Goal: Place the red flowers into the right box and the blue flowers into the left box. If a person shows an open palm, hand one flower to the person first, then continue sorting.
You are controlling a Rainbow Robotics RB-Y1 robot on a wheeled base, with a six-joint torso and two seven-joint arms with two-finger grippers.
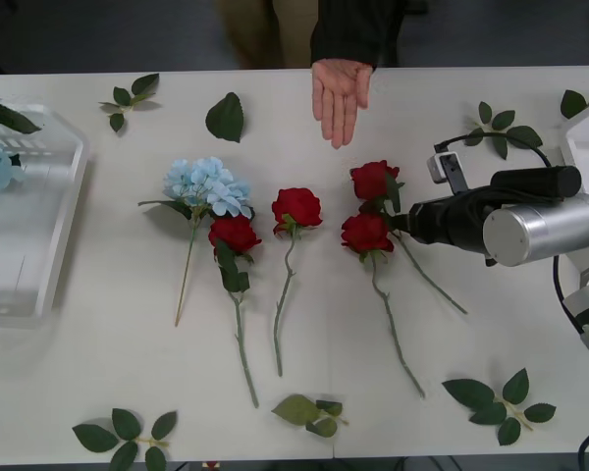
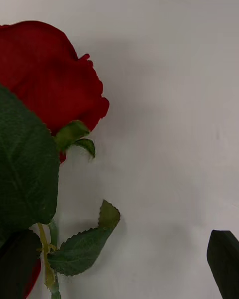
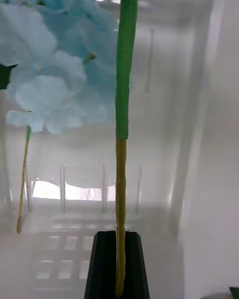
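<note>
The right gripper (image 1: 401,222) reaches in from the table's right side to the pair of red flowers (image 1: 366,233) lying nearest it, its tip at the stems between the two heads; its black fingers (image 2: 225,259) are open. In the right wrist view one rose head (image 2: 50,74) and its leaves lie close on the white table (image 2: 174,104).

The left gripper (image 3: 117,266) is clamped on a long green-and-yellow stem (image 3: 122,129), held over the left box (image 3: 74,214), with blue flowers (image 3: 55,74) lying inside it. In the front view the left box (image 1: 29,245) sits at the table's left edge.

Left of the pair by the right gripper lie two more red roses (image 1: 296,207), and beyond them a blue flower (image 1: 206,185), its head touching the leftmost rose (image 1: 235,234). Beyond the roses, the person's hand (image 1: 340,96) is held out open over the table's far edge. Loose leaf sprigs (image 1: 498,400) lie around.
</note>
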